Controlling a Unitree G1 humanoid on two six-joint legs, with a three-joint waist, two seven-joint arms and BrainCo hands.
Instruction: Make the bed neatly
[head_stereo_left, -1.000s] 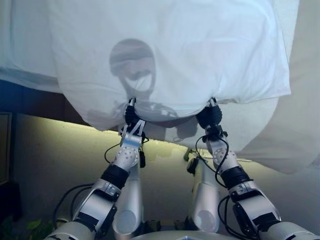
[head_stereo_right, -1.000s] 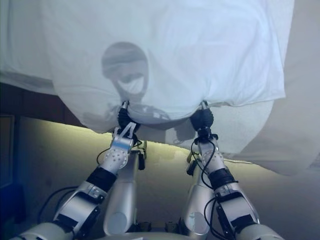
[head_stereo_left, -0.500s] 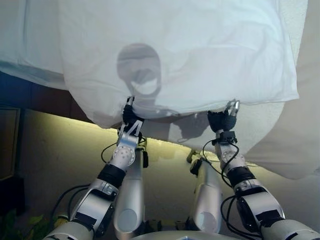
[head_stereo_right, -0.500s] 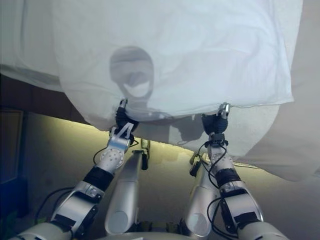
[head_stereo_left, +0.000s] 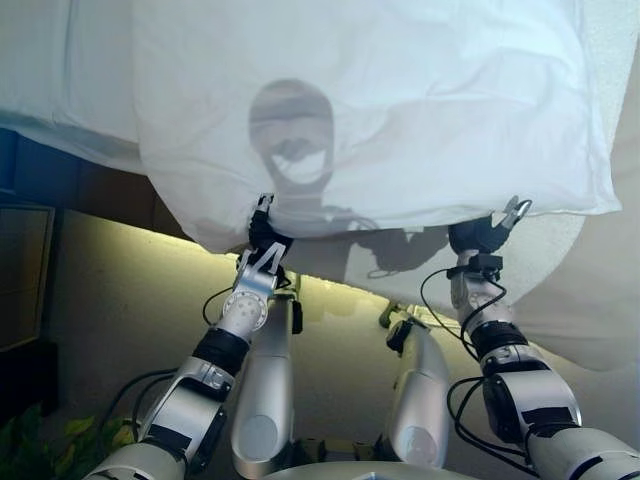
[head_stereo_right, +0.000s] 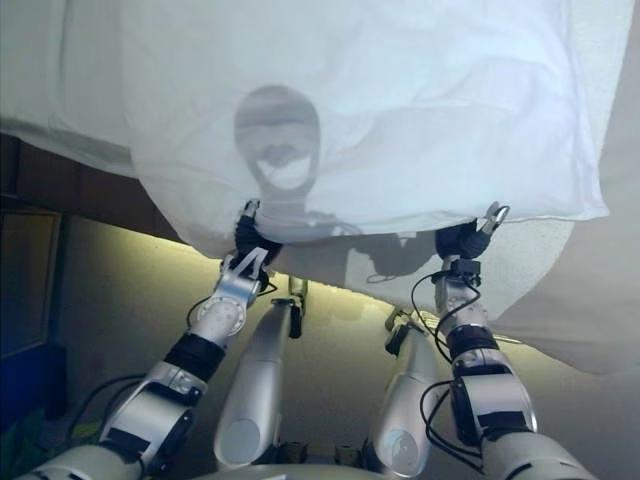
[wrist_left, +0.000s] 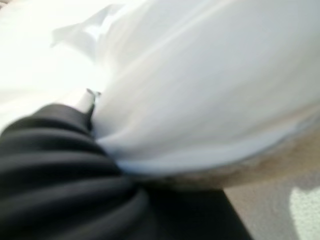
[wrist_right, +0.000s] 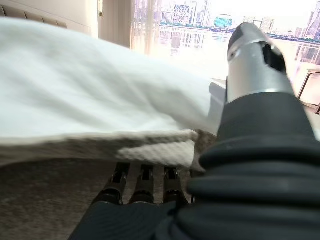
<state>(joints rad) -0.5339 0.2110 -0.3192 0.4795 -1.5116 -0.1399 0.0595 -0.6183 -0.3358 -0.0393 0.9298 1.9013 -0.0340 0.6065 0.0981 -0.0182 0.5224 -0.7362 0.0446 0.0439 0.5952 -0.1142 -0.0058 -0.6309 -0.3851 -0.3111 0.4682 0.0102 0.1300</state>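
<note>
White duvet (head_stereo_left: 370, 110) spreads from centre to twelve o'clock over the bed. The left hand (head_stereo_left: 262, 228) meets its near hem, fingers buried in cloth, grip unclear. At two o'clock, the right hand (head_stereo_left: 485, 232) reaches under the hem, fingers straight.

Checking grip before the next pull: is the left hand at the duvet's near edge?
Yes, the left hand reaches up into the hanging near edge of the white duvet.
</note>
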